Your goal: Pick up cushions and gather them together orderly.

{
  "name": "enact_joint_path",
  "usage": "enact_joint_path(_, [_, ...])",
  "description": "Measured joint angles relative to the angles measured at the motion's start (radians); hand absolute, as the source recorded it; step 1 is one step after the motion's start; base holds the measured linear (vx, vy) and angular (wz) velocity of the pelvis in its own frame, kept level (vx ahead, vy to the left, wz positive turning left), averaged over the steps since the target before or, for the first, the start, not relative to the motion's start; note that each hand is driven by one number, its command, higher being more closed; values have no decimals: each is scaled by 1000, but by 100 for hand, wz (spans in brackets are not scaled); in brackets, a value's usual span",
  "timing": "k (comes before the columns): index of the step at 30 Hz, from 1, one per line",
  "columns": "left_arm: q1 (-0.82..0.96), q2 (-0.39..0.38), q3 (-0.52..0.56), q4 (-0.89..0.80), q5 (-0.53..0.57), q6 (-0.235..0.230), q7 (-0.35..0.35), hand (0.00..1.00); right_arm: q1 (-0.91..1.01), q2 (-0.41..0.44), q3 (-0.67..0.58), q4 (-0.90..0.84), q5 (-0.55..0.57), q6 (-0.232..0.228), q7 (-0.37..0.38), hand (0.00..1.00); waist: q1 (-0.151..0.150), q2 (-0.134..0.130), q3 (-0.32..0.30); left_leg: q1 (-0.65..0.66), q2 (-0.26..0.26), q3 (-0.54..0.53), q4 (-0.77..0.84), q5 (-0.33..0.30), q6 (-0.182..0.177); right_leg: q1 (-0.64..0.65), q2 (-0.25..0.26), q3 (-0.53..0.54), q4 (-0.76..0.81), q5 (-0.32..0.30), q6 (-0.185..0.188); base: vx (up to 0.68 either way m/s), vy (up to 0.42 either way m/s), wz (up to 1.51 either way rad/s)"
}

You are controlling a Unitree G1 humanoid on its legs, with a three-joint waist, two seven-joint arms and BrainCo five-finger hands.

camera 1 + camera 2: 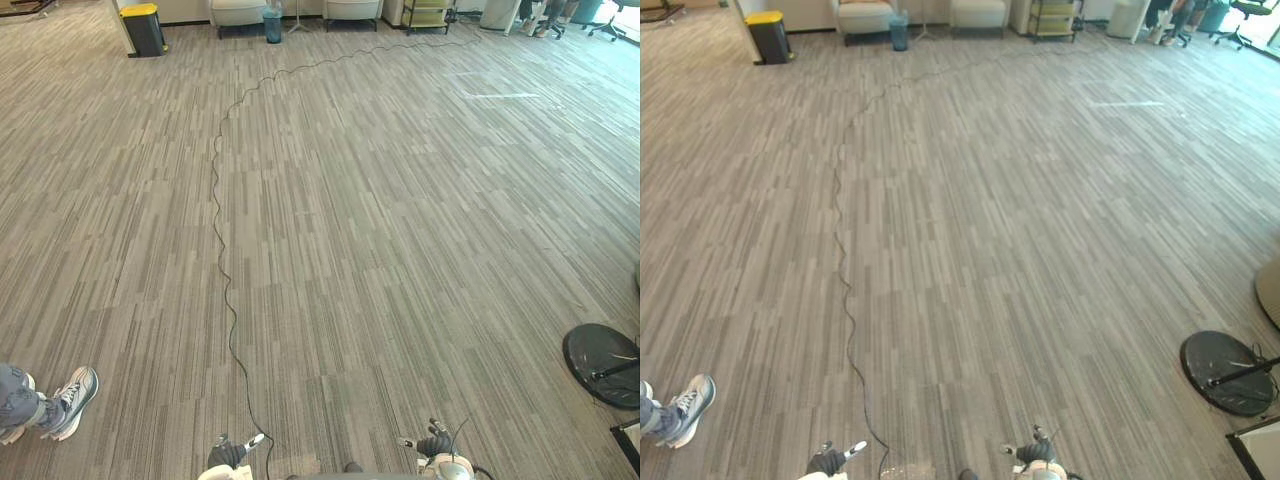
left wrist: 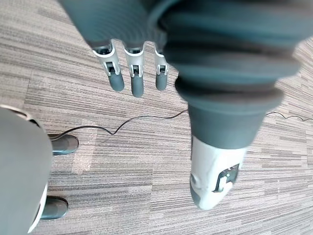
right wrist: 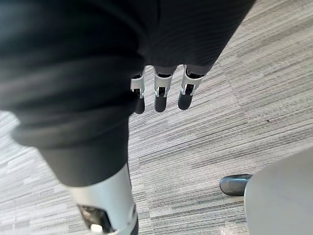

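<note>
Your left hand [image 2: 137,81] hangs low beside you, fingers straight and relaxed, pointing down at the striped carpet [image 1: 400,220] and holding nothing. Your right hand [image 3: 160,98] hangs the same way on the other side, fingers loose and empty too. Two pale padded seats [image 1: 238,12] stand by the far wall, well apart from both hands; you cannot tell whether they carry cushions. A person's shoe [image 1: 72,398] rests on the carpet near your left.

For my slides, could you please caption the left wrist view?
Left hand hangs open and empty above striped grey carpet.
</note>
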Motion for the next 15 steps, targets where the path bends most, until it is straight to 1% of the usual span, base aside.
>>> enact_joint_path(7, [-1, 4, -31, -1, -1, -1, -11, 0, 1, 3, -39, 1, 26, 15, 16, 0, 2, 0, 0, -6, -1, -11, -1, 1, 1, -2, -1, -12, 1, -6, 0, -18, -25, 5])
enact_joint_path(9, [-2, 10, -55, -1, -1, -1, -19, 0, 1, 3, -40, 1, 29, 15, 21, 0, 1, -1, 0, -8, -4, -31, -4, 3, 3, -3, -4, -28, 1, -10, 2, 8, -17, 19])
enact_joint_path(13, [-3, 11, -64, -3, -1, -1, -24, 0, 1, 2, -44, 3, 29, 16, 28, 0, 2, -2, 0, -7, -8, -48, -13, 4, 4, 2, -7, -50, 1, -19, 12, 29, -15, 18])
enact_joint_path(15, [-3, 12, -66, -3, 0, -1, -25, 0, 1, 6, -67, 5, 33, 16, 30, 0, 2, -3, 0, -6, -10, -53, -22, 4, 5, 1, -8, -57, -1, -19, 13, 47, -8, 6])
